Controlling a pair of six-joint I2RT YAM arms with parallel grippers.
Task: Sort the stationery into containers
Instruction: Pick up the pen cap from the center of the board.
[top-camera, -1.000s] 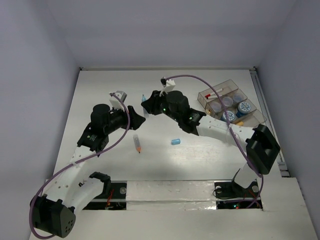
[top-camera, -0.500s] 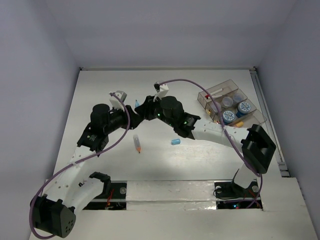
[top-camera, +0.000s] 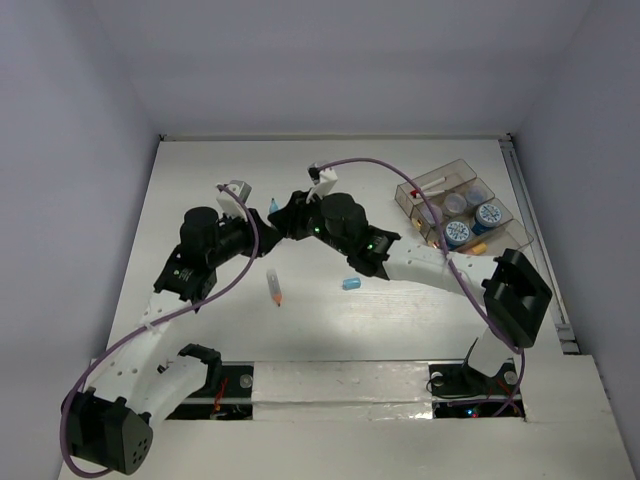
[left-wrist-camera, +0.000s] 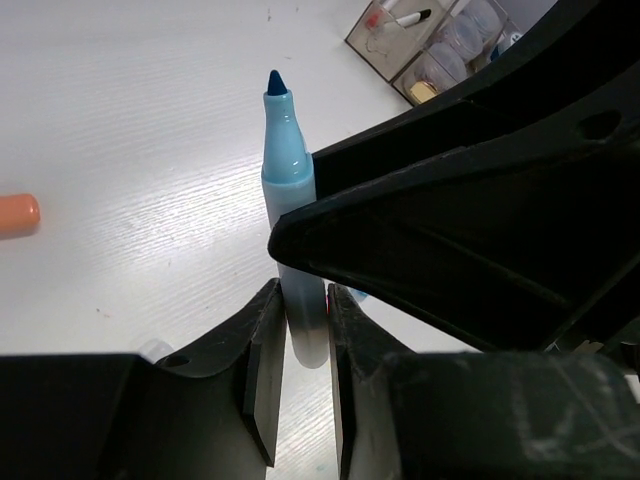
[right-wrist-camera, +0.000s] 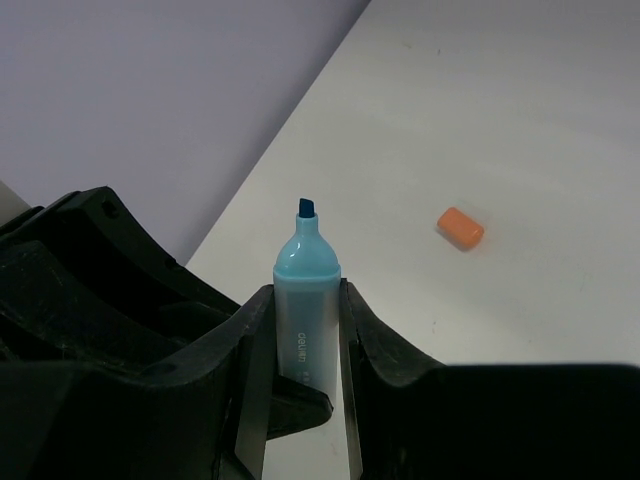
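Pointing nib outward, light-blue marker (left-wrist-camera: 288, 190), along left tool (left-wrist-camera: 300, 300)

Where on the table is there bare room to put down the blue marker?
Bare: the far strip along the back wall, left of the tray; also the near strip of table in front of orange marker and blue cap. Crowded: the middle, where left claw and right claw both grip the blue marker, and the tray with its jars.

Table (top-camera: 200, 180): white, faint wood grain, spanning the enclosure from wall to wall.
Walls (top-camera: 330, 60): plain pale lavender-grey on the far, left and right sides.
Rail (top-camera: 519, 180): grey strip along the table's right edge.
Light: soft, even, with a pale sheen on the tabletop.
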